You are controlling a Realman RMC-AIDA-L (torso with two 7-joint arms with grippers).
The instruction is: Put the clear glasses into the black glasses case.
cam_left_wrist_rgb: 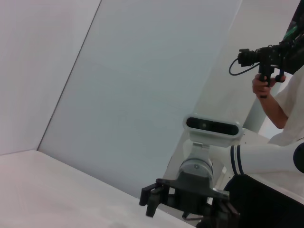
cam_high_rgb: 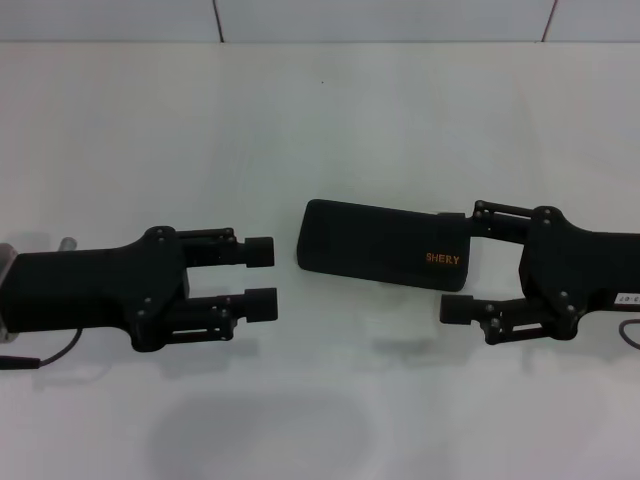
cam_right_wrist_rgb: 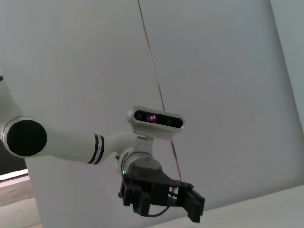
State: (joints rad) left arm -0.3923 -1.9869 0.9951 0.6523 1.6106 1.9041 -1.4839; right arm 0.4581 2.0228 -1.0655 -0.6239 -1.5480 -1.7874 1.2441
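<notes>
The black glasses case (cam_high_rgb: 375, 243) lies shut on the white table, lid up, with orange "SHERY" lettering near its right end. My right gripper (cam_high_rgb: 452, 262) is open, and its two fingers are in the air well above the right end of the case. My left gripper (cam_high_rgb: 262, 279) is open and holds nothing, a short way left of the case. The clear glasses do not show in any view.
The white table (cam_high_rgb: 320, 120) runs back to a pale wall. The left wrist view shows the right arm's gripper (cam_left_wrist_rgb: 151, 199) farther off and a person (cam_left_wrist_rgb: 285, 104) holding a device. The right wrist view shows the left arm's gripper (cam_right_wrist_rgb: 192, 206).
</notes>
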